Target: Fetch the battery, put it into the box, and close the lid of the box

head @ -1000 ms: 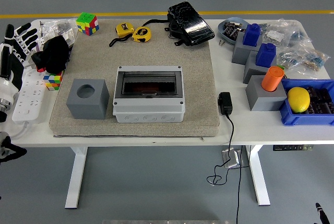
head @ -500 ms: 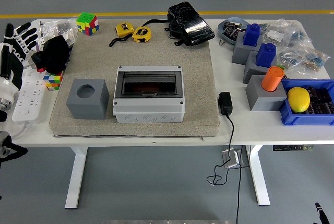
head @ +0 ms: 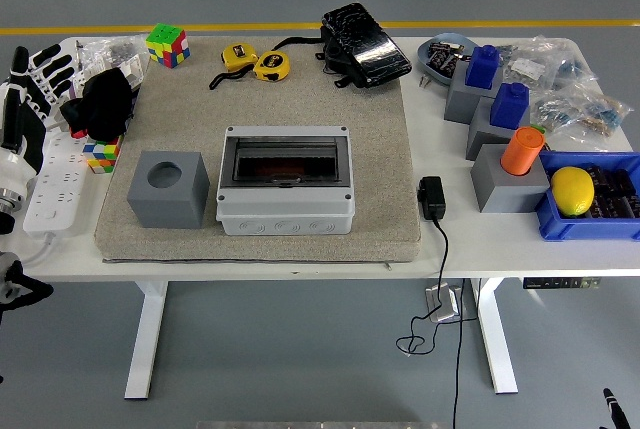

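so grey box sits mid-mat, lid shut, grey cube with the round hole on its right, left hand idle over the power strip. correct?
One error: in the head view the grey cube with the round hole stands to the left of the grey box, not its right. The rest holds: the box is mid-mat with its dark lid shut, and the left hand hangs idle over the power strip.

Matt grey plastic box point(head: 285, 181) on rough beige mat point(head: 180, 114), glossy black pouch point(head: 364, 44)

bare mat point(head: 300, 99) behind the box point(head: 286, 180); grey cube point(head: 168, 189) crowds its left.
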Motion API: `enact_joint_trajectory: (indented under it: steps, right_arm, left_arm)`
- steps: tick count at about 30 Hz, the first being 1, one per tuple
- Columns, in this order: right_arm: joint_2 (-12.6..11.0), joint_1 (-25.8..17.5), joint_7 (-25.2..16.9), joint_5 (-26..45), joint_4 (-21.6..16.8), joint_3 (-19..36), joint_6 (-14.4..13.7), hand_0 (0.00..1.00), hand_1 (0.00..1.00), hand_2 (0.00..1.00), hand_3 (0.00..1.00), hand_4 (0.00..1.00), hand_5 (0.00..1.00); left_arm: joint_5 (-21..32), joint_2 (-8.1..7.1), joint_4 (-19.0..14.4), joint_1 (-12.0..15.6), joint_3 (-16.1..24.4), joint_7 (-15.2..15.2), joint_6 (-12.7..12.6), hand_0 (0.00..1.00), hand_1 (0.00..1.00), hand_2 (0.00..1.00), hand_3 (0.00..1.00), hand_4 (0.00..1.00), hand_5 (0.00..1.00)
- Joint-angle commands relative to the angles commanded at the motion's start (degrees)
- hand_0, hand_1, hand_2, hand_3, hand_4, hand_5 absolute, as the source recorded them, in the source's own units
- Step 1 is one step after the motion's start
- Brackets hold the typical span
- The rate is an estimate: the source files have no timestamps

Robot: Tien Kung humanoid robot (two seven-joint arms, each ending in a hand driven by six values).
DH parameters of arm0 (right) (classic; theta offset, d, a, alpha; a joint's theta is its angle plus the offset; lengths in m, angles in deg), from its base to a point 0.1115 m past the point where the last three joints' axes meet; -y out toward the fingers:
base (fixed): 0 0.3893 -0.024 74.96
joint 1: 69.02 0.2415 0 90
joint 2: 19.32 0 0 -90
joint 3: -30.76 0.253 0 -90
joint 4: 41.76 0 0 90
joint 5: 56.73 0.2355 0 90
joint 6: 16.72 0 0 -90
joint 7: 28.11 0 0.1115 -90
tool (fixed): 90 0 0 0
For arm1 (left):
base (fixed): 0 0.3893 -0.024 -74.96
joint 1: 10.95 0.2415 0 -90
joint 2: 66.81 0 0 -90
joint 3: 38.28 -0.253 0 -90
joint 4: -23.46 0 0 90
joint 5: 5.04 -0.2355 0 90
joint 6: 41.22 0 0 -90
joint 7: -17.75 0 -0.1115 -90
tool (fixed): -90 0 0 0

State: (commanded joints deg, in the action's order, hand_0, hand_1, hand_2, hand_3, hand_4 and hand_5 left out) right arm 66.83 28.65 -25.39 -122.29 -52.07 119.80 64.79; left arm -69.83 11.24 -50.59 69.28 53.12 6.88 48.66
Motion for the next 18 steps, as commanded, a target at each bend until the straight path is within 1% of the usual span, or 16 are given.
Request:
enact_joint_trajectory:
  steps: [18]
  right_arm:
    - [-0.2, 0.0, 0.1, 0.1, 0.0, -0.5, -0.1, 0.818, 0.766, 0.748, 0.792, 0.998, 0.998]
  left_arm:
    - [-1.4, -0.03, -0.3, 0.3, -0.2, 0.3, -0.4, 0.859, 0.842, 0.817, 0.818, 0.998, 0.998]
